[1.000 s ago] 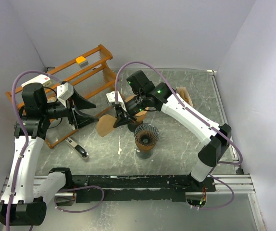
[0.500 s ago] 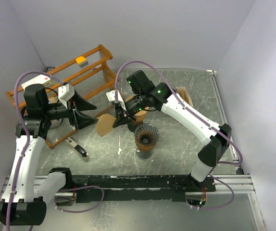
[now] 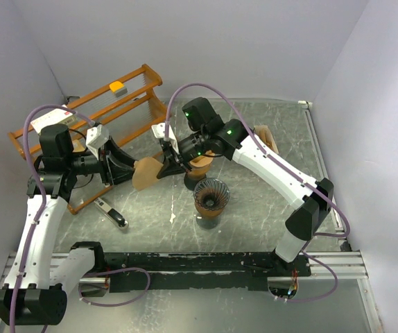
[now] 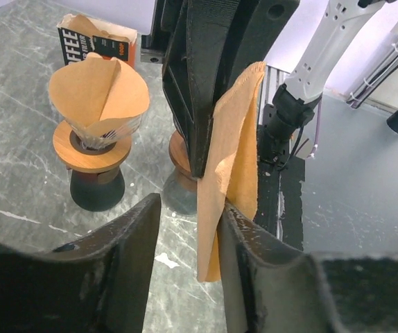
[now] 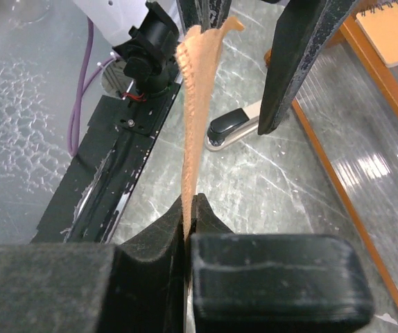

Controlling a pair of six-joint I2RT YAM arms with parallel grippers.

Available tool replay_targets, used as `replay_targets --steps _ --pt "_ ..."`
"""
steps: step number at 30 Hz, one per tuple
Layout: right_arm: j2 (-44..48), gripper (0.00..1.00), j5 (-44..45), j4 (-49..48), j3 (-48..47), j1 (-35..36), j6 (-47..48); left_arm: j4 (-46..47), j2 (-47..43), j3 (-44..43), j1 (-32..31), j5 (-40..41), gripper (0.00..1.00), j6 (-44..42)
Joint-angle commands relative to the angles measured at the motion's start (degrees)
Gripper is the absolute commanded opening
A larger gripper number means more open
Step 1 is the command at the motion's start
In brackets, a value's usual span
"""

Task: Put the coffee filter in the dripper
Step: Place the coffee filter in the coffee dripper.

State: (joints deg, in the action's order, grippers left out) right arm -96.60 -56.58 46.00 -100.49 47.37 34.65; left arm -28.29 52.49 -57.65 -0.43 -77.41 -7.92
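One coffee filter (image 4: 237,139): right tool (image 5: 188,208) pinches it, left tool (image 4: 188,207) straddles, ajar.

the coffee filter (image 4: 235,152) was thin brown paper, matt, with a rough crimped edge. the fingers (image 4: 119,250) of the left gripper (image 4: 188,208) were matt black plastic. the table (image 3: 254,201) looked smooth, grey, marbled; the rack (image 3: 126,104) was orange wood.

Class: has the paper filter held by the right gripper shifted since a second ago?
Yes: the filter moved left, away from the dripper, toward the rack.

Top view looks down; close wrist views share the filter (image 4: 237,139).
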Motion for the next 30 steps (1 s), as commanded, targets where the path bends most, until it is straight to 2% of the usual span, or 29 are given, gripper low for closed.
replay_targets --steps 1,6,10,13,15,21,22,23,25,27,30 --pt "0.93 0.00 -2.23 -3.26 0.24 0.39 -2.78 3.63 -0.47 0.12 0.08 -2.73 0.45 1.20" --pt "0.71 0.00 -2.93 -5.25 0.97 0.35 -4.41 6.16 -0.29 0.55 0.16 -3.49 0.30 3.45" --pt "0.27 0.00 -3.53 -7.09 1.74 0.36 -6.08 6.43 -0.21 0.30 0.12 -3.82 0.24 3.32" --pt "0.09 0.00 -2.88 -8.29 2.24 0.35 -7.08 6.29 -0.28 0.02 0.10 -3.70 0.08 3.15" --pt "0.17 0.00 -1.94 -9.10 2.67 0.30 -8.03 5.20 -0.50 -0.13 0.10 -3.50 0.07 2.02" --pt "0.27 0.30 5.06 -8.31 2.40 0.34 -8.87 -1.73 -1.39 -1.76 0.12 -1.86 0.07 -5.22" --pt "0.33 0.46 6.77 -7.65 2.20 0.28 -8.34 -3.43 -1.42 -2.45 0.16 -1.27 0.07 -6.66" --pt "0.50 0.57 8.55 -6.98 2.04 0.28 -7.90 -5.09 -1.42 -3.20 0.14 -0.70 0.07 -7.96" --pt "0.98 0.69 11.26 -5.14 1.27 0.29 -6.23 -10.51 -1.22 -5.12 0.12 1.18 0.07 -11.20" --pt "1.82 0.76 13.77 -3.37 0.13 0.26 -4.80 -16.26 -0.65 -7.74 0.10 4.54 0.07 -15.23" --pt "3.28 0.80 17.26 -1.00 -1.64 0.33 -2.52 -24.64 0.96 -12.15 0.15 10.63 0.07 -19.91"
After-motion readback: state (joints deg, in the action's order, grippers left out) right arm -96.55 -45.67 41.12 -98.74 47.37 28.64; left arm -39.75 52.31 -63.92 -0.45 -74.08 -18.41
